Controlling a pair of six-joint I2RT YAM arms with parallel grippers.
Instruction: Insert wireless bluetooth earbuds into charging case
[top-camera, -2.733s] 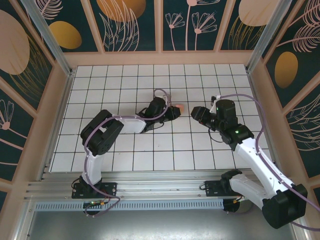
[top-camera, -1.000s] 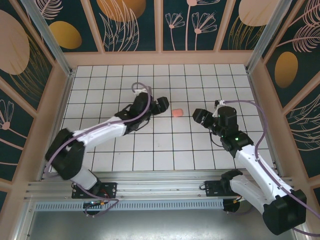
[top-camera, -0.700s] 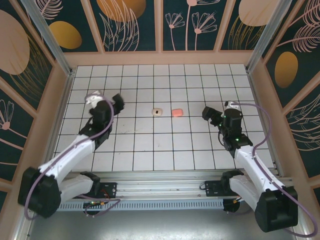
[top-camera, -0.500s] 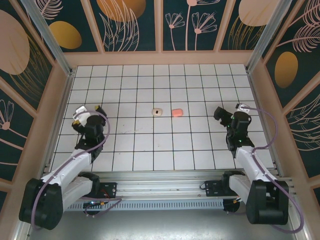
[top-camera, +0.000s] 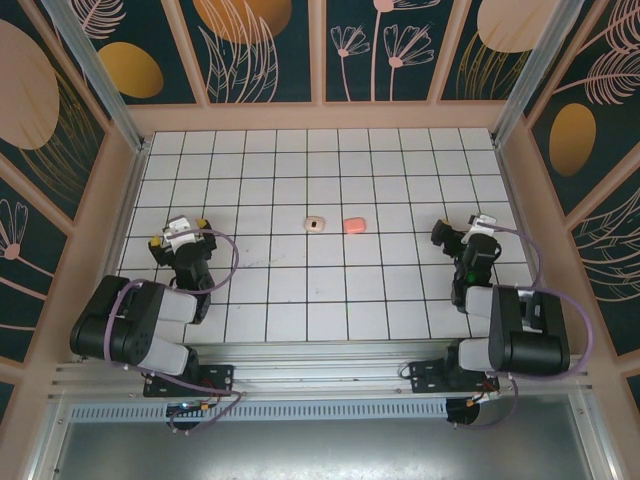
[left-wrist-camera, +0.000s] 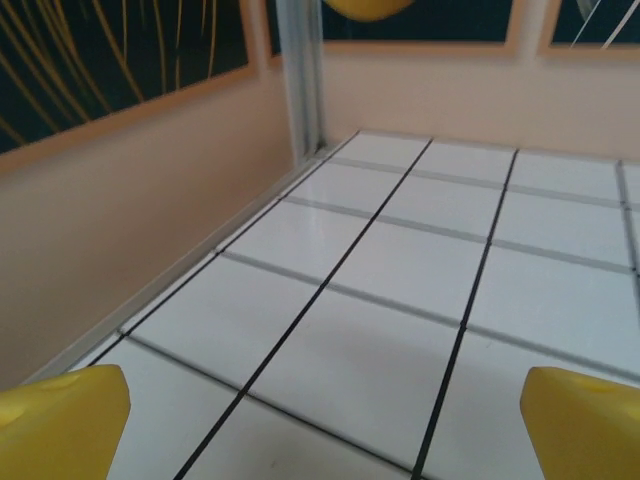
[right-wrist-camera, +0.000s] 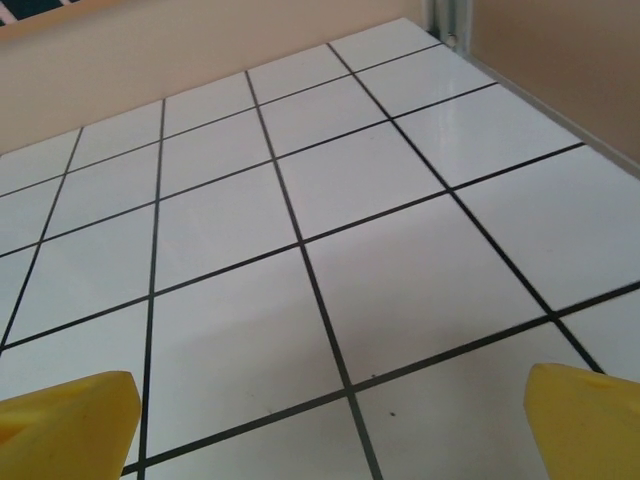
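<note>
A small pinkish-red charging case (top-camera: 354, 225) lies on the white tiled floor near the middle, and a pale beige piece with a dark spot (top-camera: 315, 223) lies just left of it. The earbuds are hidden. My left gripper (top-camera: 179, 236) rests far to the left of both, folded back over its arm, open and holding nothing. In the left wrist view my left gripper (left-wrist-camera: 336, 425) has its yellow fingertips (left-wrist-camera: 60, 420) wide apart over bare tile. My right gripper (top-camera: 464, 230) is far to the right, also open. The right wrist view shows my right gripper (right-wrist-camera: 330, 425) over bare tile.
Beige side walls (top-camera: 110, 210) and aluminium posts (left-wrist-camera: 300, 80) enclose the tiled floor (top-camera: 330, 300). The left gripper faces the back left corner, the right gripper the back right corner (right-wrist-camera: 450, 25). A metal rail (top-camera: 320, 375) runs along the near edge.
Both arms have drawn back from the middle to the sides and folded over their bases. Both grippers have opened wide. The two small pieces stay where they lay.
</note>
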